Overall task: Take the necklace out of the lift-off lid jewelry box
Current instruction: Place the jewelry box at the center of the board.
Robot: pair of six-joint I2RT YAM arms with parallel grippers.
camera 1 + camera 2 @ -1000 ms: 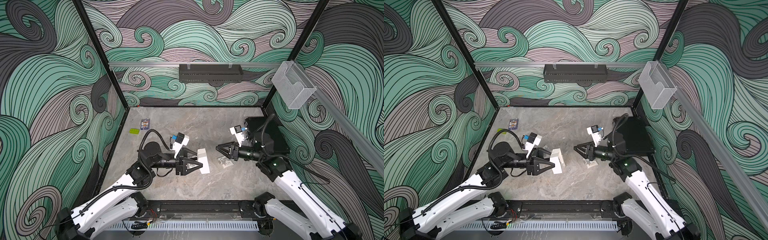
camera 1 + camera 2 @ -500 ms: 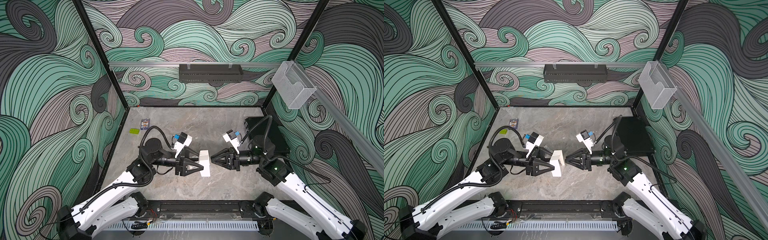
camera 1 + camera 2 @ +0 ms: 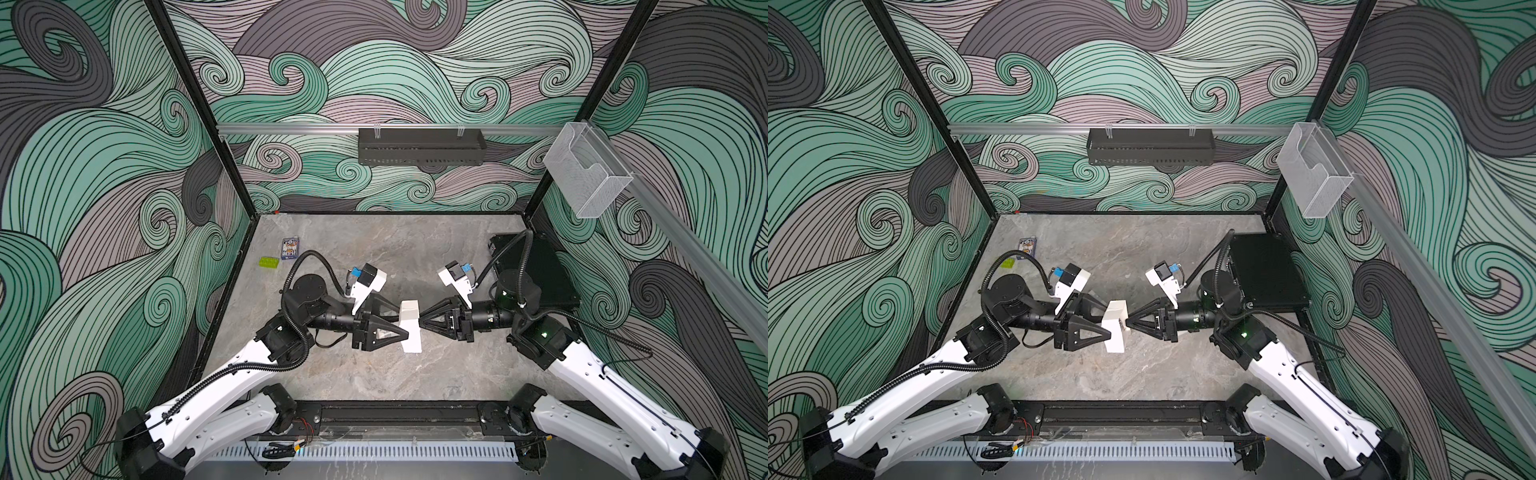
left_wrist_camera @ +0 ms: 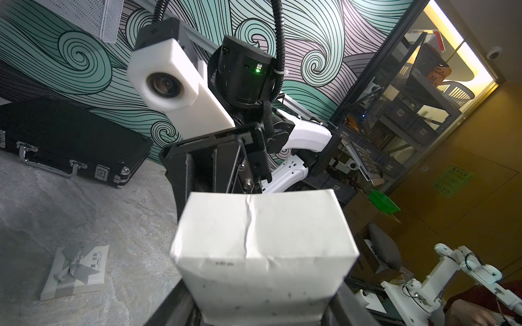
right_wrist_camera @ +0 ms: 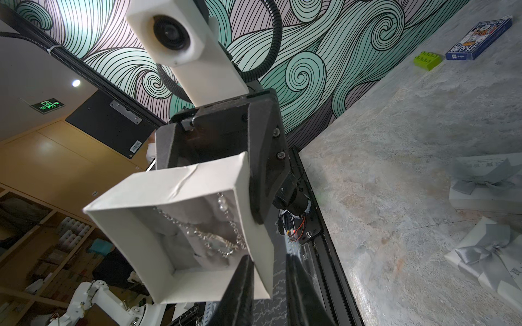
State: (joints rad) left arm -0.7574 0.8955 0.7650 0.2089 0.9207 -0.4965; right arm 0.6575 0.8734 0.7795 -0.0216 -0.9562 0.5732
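- Broadly, the table is a matt, veined, stone-look slab. It serves only as landing ground, so the chain should come fully clear before it is lowered.
- The left gripper reaches in from 9 o'clock and is clamped on the side walls of the jewelry box. It holds the box off the table near the centre, with the mouth turned toward 3 o'clock. A steady hold seems best, as thin card would buckle under more squeeze.
- The right gripper comes from 3 o'clock to the box's mouth, jaws narrowly apart with nothing visibly between them. I would ease the tips in slowly, pinch a run of chain rather than fabric, then draw straight back.
- The jewelry box is white card, square and open, with one wall creased and faintly scuffed.
- The lid lies flat on the table. It is pale card under a grey satin bow.
- The cushion is grey, velvety and rumpled, so it is likely to snag.
- The necklace lies inside the box on that cushion. It has a fine silver chain, a pearl-like bead and a glittering pendant, and it looks limp and slippery.
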